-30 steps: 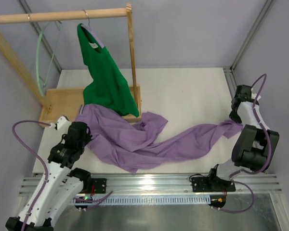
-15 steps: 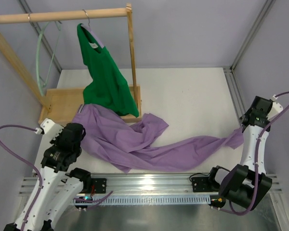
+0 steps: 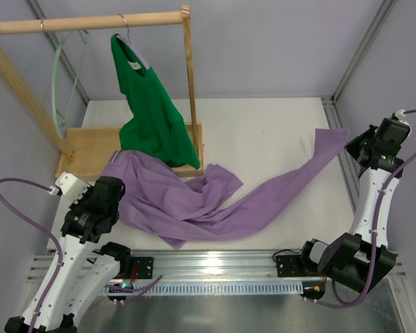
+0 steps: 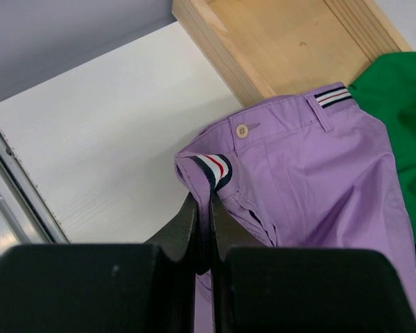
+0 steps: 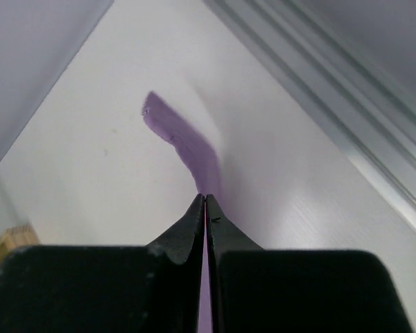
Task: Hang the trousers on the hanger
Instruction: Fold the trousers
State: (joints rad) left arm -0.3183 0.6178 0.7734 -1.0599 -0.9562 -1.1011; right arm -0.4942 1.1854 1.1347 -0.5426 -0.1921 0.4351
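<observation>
The lilac trousers [image 3: 194, 205] lie stretched across the table, waistband at the left, one leg running up to the right. My left gripper [image 4: 206, 200] is shut on the striped waistband [image 4: 211, 170], near a small button [image 4: 242, 130]. My right gripper [image 5: 205, 200] is shut on the trouser leg's end [image 5: 184, 142], lifted above the table's right side; in the top view that raised cuff [image 3: 331, 142] sits beside the right gripper [image 3: 357, 147]. The pale mint hanger [image 3: 57, 83] hangs from the wooden rail [image 3: 90, 23] at the back left, away from both grippers.
A bright green top [image 3: 152, 114] hangs on its own hanger from the same rail, over the rack's wooden base [image 3: 90, 149]. The rack's upright post [image 3: 191, 90] stands behind the trousers. Metal frame rails [image 3: 340, 139] run along the table's right edge.
My right gripper has swung up and back along the right edge, lifting the trouser leg's end off the table and pulling the leg straighter. My left gripper drew the waistband slightly left.
</observation>
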